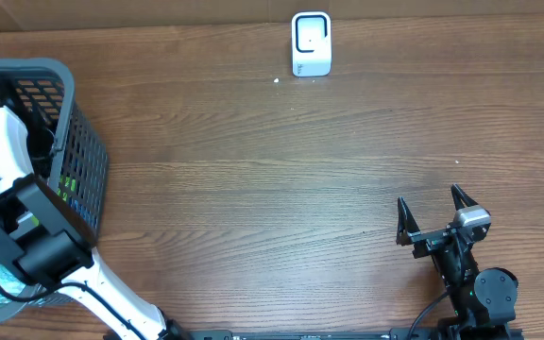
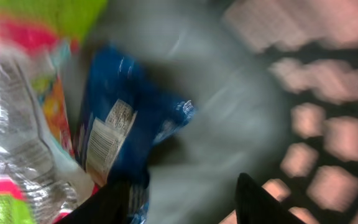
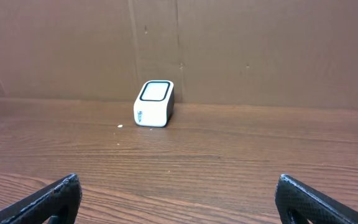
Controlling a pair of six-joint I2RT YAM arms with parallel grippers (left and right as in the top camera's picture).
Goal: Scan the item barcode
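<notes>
My left arm [image 1: 28, 229] reaches down into the grey basket [image 1: 88, 165], so the overhead view hides its gripper. The blurred left wrist view shows a blue packet [image 2: 126, 127] with a white barcode label [image 2: 107, 140]. My left gripper [image 2: 182, 205] is open, the packet's lower end lying against the left finger [image 2: 104, 205] and a wide gap to the other finger. The white scanner [image 1: 311, 43] stands at the table's far edge, also visible ahead in the right wrist view [image 3: 153, 103]. My right gripper [image 1: 433, 213] rests open and empty near the front right [image 3: 179, 199].
Other packets, clear, red and green [image 2: 17, 124], lie to the left of the blue one. The basket's mesh wall [image 2: 328, 124] is close on the right of my left gripper. A cardboard wall [image 3: 260, 50] runs behind the scanner.
</notes>
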